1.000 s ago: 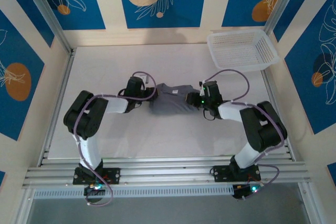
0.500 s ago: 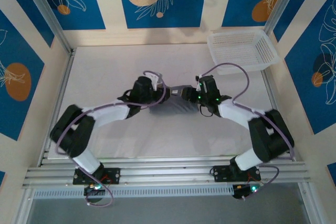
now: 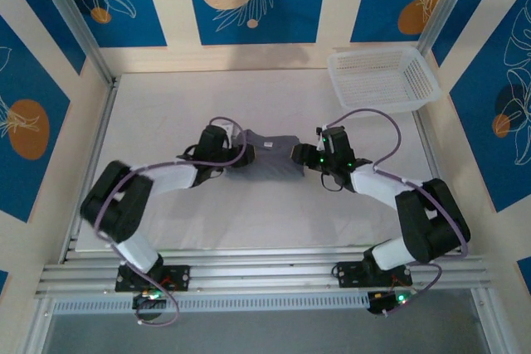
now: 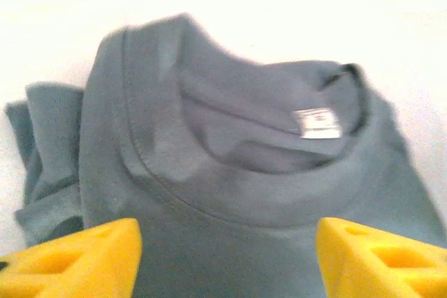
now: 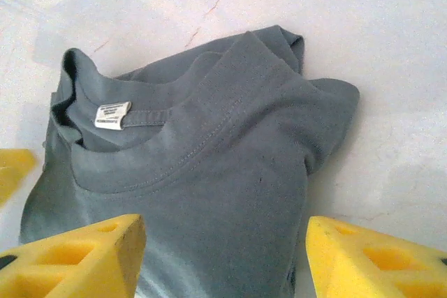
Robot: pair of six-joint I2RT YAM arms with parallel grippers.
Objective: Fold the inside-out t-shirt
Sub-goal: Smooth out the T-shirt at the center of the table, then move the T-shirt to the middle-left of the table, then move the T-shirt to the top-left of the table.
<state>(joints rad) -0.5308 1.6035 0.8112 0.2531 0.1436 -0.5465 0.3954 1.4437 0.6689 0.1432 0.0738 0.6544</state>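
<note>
Both arms have drawn back from the inward reach of half a second ago, and the inside-out t-shirt [image 3: 270, 156], which a second ago lay slightly farther right between them, is still a bundle of about the same size. It lies near the middle of the white table [image 3: 182, 105], well apart from the white mesh basket [image 3: 383, 80] at the far right corner. In the top view the left gripper [image 3: 238, 155] sits at the bundle's left edge and the right gripper [image 3: 297, 155] at its right edge, the two facing each other across the grey cloth. From the left wrist, the left gripper [image 4: 228, 242] has its yellow fingers [image 4: 84, 259] spread wide, one in each lower corner, with the t-shirt [image 4: 230, 193] lying flat between and beyond them and nothing pinched. The neckline curves across the middle of that view, a small white label [image 4: 318, 122] sewn inside the collar, and a folded sleeve [image 4: 45, 144] pokes out on the left. From the right wrist, the right gripper [image 5: 223, 232] is likewise spread wide, its yellow fingers [image 5: 77, 259] apart over the near edge of the t-shirt [image 5: 209, 193] and gripping no cloth. There the label [image 5: 112, 114] shows at the upper left of the collar, and a tucked sleeve [image 5: 328, 116] bulges toward the right.
</note>
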